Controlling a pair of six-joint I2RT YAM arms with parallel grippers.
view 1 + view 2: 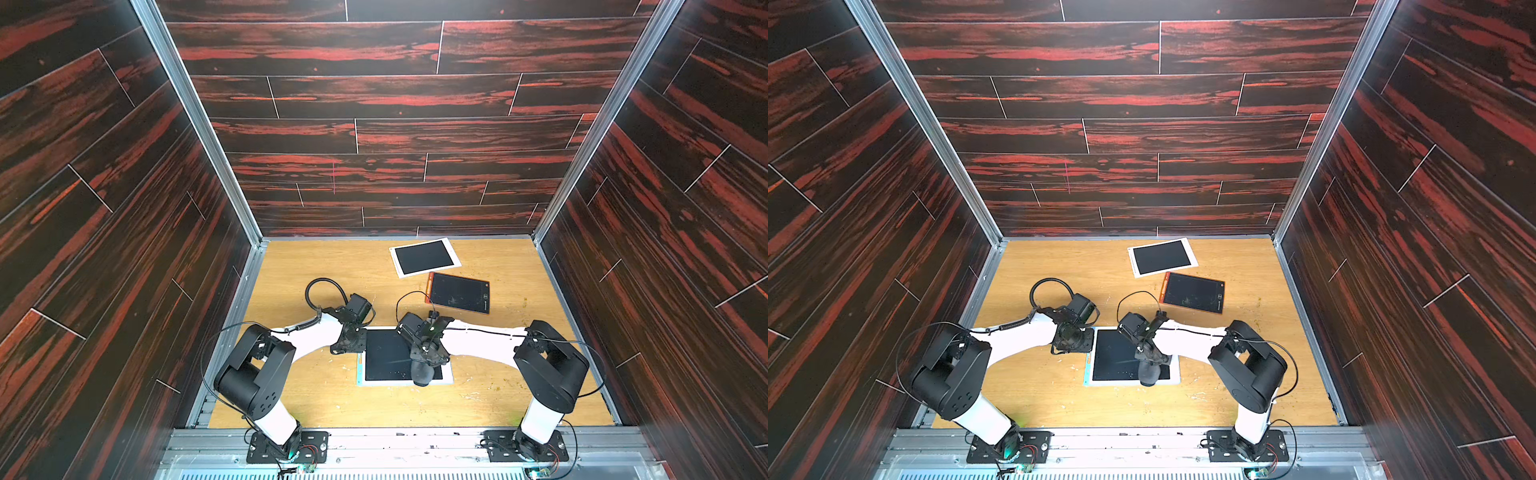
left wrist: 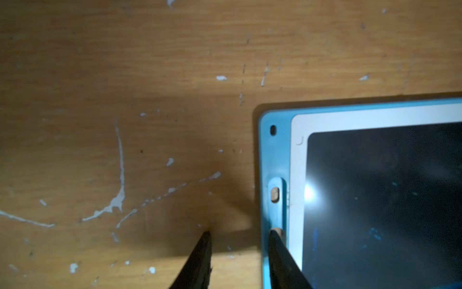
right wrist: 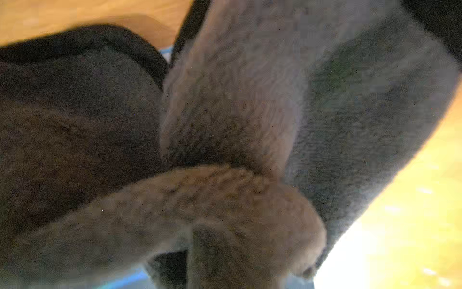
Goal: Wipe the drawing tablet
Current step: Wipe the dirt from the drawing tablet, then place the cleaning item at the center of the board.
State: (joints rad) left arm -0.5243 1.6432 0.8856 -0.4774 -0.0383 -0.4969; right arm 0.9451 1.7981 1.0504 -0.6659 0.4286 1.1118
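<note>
I see left claw (image 2: 240, 235) apart, one fingertip on drawing tablet (image 2: 375, 187) rim | right claw (image 1: 424, 360) clamped on grey cloth (image 1: 422, 375), tablet screen right beneath it

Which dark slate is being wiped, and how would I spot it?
On the wooden table, look nearest the front edge. The drawing tablet lies there partly under a grey cloth; it alone has a blue side strip, unlike the plain white-framed tablet and orange-edged tablet behind.
</note>
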